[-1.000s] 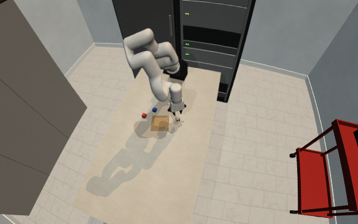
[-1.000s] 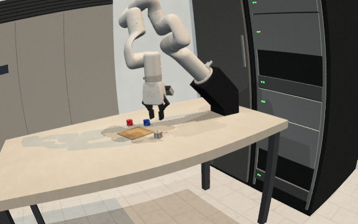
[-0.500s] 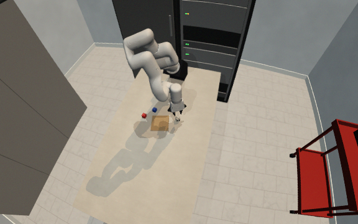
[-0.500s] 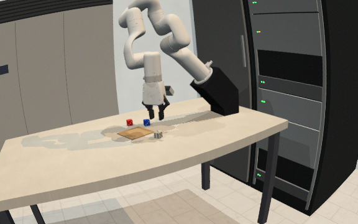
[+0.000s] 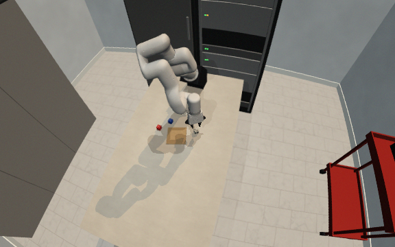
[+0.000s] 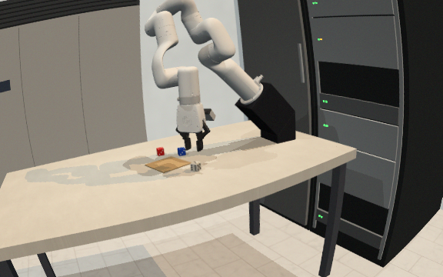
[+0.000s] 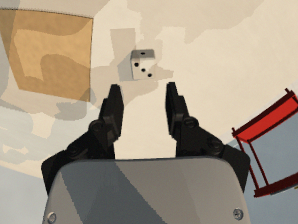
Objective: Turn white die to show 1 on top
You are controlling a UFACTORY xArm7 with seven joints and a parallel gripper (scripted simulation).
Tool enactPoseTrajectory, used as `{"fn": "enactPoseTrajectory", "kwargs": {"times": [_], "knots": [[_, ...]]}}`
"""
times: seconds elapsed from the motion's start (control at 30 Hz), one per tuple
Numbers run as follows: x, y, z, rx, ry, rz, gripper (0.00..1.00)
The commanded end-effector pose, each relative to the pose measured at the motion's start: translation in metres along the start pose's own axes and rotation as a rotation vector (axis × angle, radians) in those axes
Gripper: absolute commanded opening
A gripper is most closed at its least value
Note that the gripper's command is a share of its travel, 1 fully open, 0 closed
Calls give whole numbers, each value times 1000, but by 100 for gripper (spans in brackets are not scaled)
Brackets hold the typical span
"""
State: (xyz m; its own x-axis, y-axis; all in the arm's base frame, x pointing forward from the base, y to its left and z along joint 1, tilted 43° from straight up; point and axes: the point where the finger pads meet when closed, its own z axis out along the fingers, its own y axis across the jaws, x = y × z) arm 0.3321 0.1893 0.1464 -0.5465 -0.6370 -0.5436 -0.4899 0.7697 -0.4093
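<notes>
Holding nothing with half-open hand (image 5: 196, 126) (image 6: 194, 149) (image 7: 143, 94) above worktop (image 5: 170, 206) (image 6: 91, 204) (image 7: 145, 145). To find white die (image 5: 195, 132) (image 6: 195, 166) (image 7: 143, 67) beside mat (image 5: 176, 136) (image 6: 168, 165) (image 7: 55, 60), toward red cart's (image 5: 380, 182) (image 7: 267, 120) long edge; blue die (image 5: 170, 121) (image 6: 181, 151), red die (image 5: 158, 127) (image 6: 160, 151) toward opposite one.

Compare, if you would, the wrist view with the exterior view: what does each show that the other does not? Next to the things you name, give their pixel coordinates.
Only the wrist view shows the red cart (image 5: 346, 202) (image 7: 267, 120).

Only the exterior view shows the red die (image 5: 158, 127) (image 6: 160, 151), the blue die (image 5: 170, 121) (image 6: 181, 151) and the server rack (image 5: 267, 51) (image 6: 425, 115).

Both show the white die (image 5: 195, 131) (image 6: 195, 166) (image 7: 143, 67) off the mat (image 5: 176, 136) (image 6: 168, 165) (image 7: 55, 50), and the gripper (image 5: 196, 125) (image 6: 194, 145) (image 7: 143, 94), partly open with nothing between its fingers.
</notes>
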Motion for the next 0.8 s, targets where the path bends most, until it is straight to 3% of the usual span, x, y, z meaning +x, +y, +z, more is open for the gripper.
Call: {"fn": "enactPoseTrajectory", "kwargs": {"times": [0.0,0.77], "knots": [[-1,0,3,0,-3,0,47],[-1,0,34,0,-3,0,47]]}}
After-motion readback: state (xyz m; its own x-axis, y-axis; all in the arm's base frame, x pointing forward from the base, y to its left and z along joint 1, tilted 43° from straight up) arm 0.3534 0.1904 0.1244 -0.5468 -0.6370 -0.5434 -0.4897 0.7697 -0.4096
